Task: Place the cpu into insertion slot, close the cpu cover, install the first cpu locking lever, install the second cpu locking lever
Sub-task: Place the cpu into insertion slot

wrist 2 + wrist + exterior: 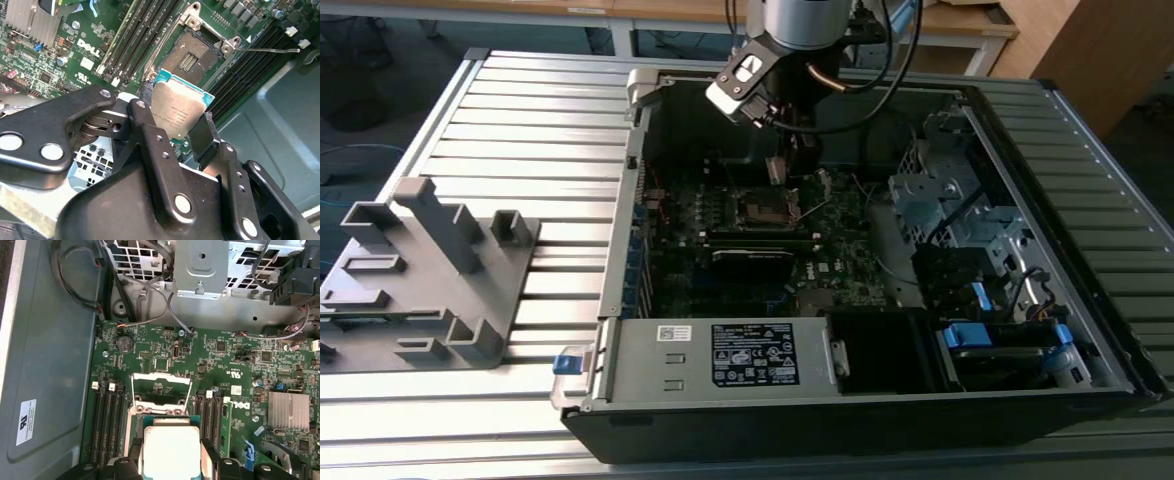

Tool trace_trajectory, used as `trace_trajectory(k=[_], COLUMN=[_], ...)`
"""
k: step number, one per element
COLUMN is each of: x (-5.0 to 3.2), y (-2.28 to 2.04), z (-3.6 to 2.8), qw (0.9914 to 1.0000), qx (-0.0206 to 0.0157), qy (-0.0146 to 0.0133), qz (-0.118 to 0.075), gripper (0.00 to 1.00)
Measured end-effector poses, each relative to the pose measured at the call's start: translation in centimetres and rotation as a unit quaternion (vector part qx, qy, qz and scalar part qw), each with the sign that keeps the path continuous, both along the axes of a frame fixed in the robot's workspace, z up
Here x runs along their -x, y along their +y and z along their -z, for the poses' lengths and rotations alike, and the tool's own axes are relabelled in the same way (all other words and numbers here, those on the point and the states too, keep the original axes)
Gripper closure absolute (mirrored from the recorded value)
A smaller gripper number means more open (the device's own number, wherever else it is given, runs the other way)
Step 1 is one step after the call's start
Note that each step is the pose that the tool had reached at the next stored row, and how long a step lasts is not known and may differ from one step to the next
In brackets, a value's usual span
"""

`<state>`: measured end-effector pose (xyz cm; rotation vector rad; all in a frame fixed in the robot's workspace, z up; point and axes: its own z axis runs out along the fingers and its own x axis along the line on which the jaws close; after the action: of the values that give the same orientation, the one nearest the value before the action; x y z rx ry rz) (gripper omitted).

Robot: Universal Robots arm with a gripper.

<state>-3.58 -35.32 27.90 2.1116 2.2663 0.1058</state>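
Observation:
My gripper (175, 125) is shut on the cpu (177, 112), a small square chip with a silver-grey top and a green edge, pinched between two black fingers (142, 117). The chip hangs tilted a short way above the motherboard, close beside the insertion slot (192, 57), whose dark square is bare. In the first wrist view the cpu (170, 447) sits between the fingers, and just past it the thin metal cpu cover (161, 376) stands lifted. A thin locking lever (270, 50) sticks out from the slot's corner. In the exterior view the gripper (781, 165) hangs inside the case just beyond the slot (763, 207).
The open computer case lies on a slatted table, with the labelled grey power-supply box (720, 355) at its near end and a metal drive cage (947, 200) at the exterior view's right. Memory slots (107, 415) flank the socket. A finned heatsink (289, 410) and a grey fixture (420, 270) lie nearby.

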Motion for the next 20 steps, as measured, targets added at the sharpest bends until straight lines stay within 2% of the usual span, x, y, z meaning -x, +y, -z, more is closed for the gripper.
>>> trace_trajectory(k=[6, 14, 20], x=[0.00, 0.00, 0.06], y=[0.02, 0.03, 0.03], z=[0.31, 0.36, 0.91], qw=[1.00000, 1.00000, 1.00000], qx=[0.0000, -0.0001, 0.0001], qy=[0.0000, 0.0000, 0.0000], qz=[0.000, 0.000, 0.000], gripper=[0.46, 0.46, 0.46])
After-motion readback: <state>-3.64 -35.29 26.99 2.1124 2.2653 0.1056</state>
